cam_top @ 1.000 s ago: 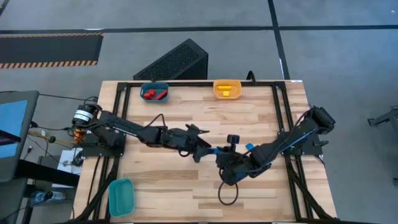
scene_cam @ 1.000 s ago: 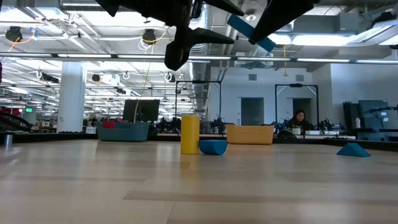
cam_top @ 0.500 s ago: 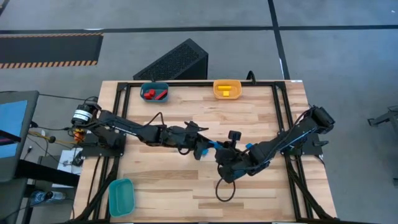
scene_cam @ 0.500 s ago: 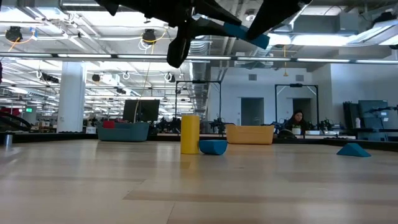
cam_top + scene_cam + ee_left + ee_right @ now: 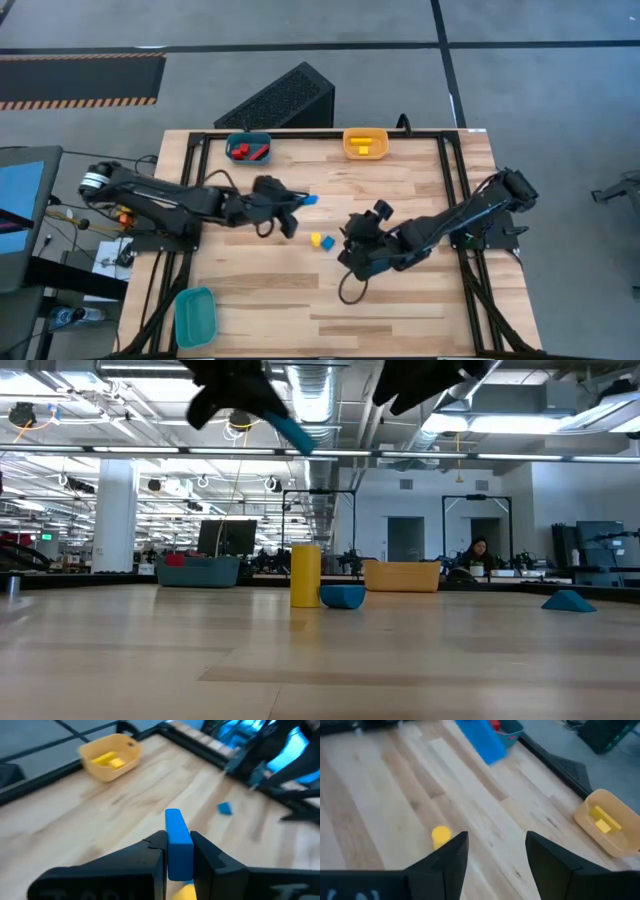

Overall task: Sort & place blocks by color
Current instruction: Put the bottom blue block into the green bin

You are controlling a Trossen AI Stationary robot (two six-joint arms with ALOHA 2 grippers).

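Since the earlier frames the left gripper (image 5: 300, 201) has pulled back to the left with a blue bar (image 5: 308, 199), away from the right gripper (image 5: 352, 238), and a yellow block (image 5: 316, 239) and a small blue block (image 5: 327, 242) now show uncovered on the worktop (image 5: 400, 300).

The left jaws are clamped on the blue bar, which stands up between the fingers (image 5: 152, 851) and hangs in the air above the worktop left of centre. The right jaws are spread wide and hold nothing; that gripper hovers just right of the two loose blocks. The yellow block stands upright near the middle of the worktop, and the small blue block lies just beside it on its right.

At the far edge sit a dark-blue bin (image 5: 249, 147) holding red blocks (image 5: 248, 151) and, to its right, a yellow bin (image 5: 365, 143) holding yellow blocks (image 5: 366, 148). A teal bin (image 5: 194, 316) lies at the near left corner.
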